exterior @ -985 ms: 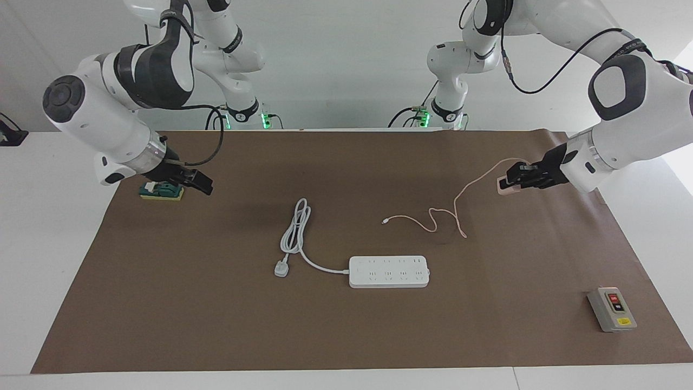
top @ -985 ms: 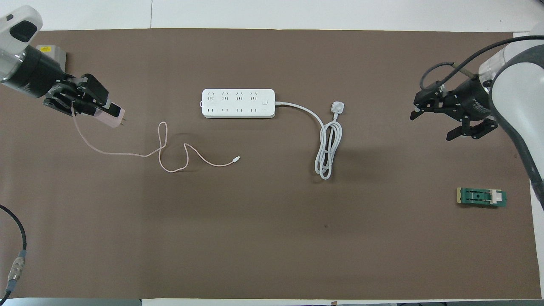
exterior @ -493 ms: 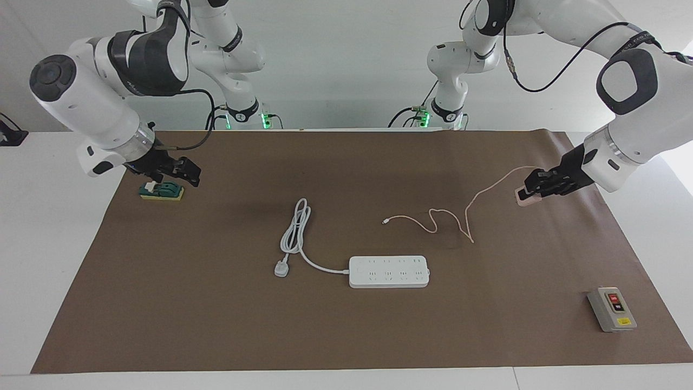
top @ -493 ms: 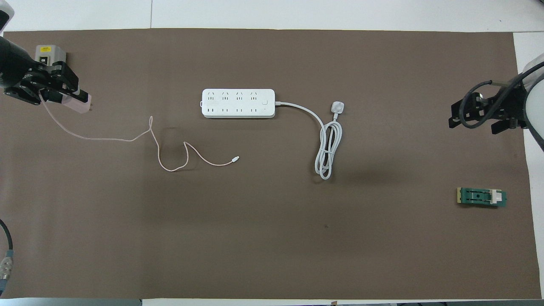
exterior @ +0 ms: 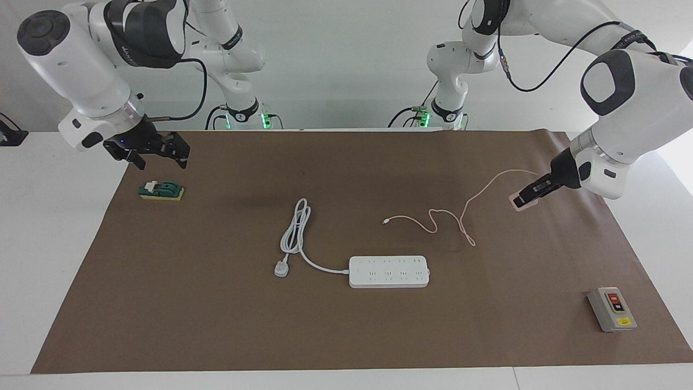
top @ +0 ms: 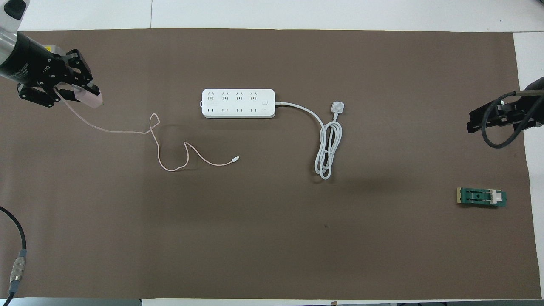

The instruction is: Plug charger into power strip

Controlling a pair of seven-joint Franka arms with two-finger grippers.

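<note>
The left gripper (exterior: 524, 201) is up over the brown mat (exterior: 346, 325) at the left arm's end of the table, its fingers clamped on the charger (exterior: 518, 204) (a small pale-pink cube), which hangs clear of the mat. From the held charger, the thin pink cable (exterior: 460, 216) droops down to the mat and snakes in loops toward the table's middle, ending in a small connector. The power strip (exterior: 389, 271) lies flat on the mat, well apart from this gripper toward the middle, farther from the robots than the cable's loops, with its thick white cord (exterior: 295, 230) coiled beside it and ending in a white plug (exterior: 281, 268). A grey switch box (exterior: 612, 309) sits near the mat's corner, below the left gripper in the facing view. The right gripper (exterior: 157, 153) waits with its fingers apart and empty, raised near a green block (exterior: 161, 190) at the right arm's end.
</note>
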